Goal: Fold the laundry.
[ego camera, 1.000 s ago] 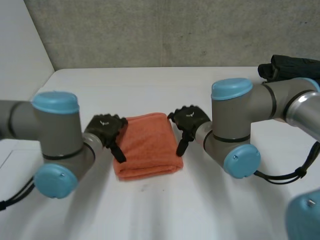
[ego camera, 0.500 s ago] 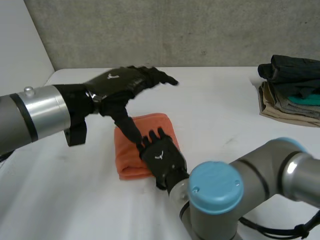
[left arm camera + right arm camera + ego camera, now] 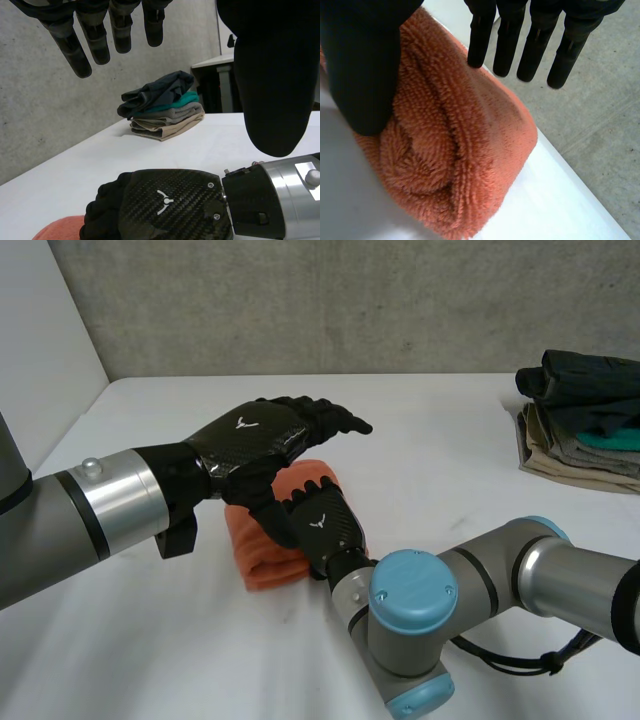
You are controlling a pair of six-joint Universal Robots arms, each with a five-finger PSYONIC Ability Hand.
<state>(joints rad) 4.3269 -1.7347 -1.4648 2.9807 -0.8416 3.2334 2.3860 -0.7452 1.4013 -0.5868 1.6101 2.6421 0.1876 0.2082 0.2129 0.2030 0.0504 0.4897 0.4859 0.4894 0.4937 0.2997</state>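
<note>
Head view shows the folded orange towel (image 3: 265,562) on the table (image 3: 450,470) directly beneath the right hand (image 3: 322,525), which is closing its fingers on it, the left hand (image 3: 262,435) hovering unclenched above both.

a rough grey concrete wall (image 3: 300,300) stands behind the white surface (image 3: 450,440), with a plain white panel (image 3: 40,330) along one side. past the right fingers (image 3: 507,50), beyond the surface's edge, stands the grey concrete wall (image 3: 600,115). the light is soft and even.
</note>
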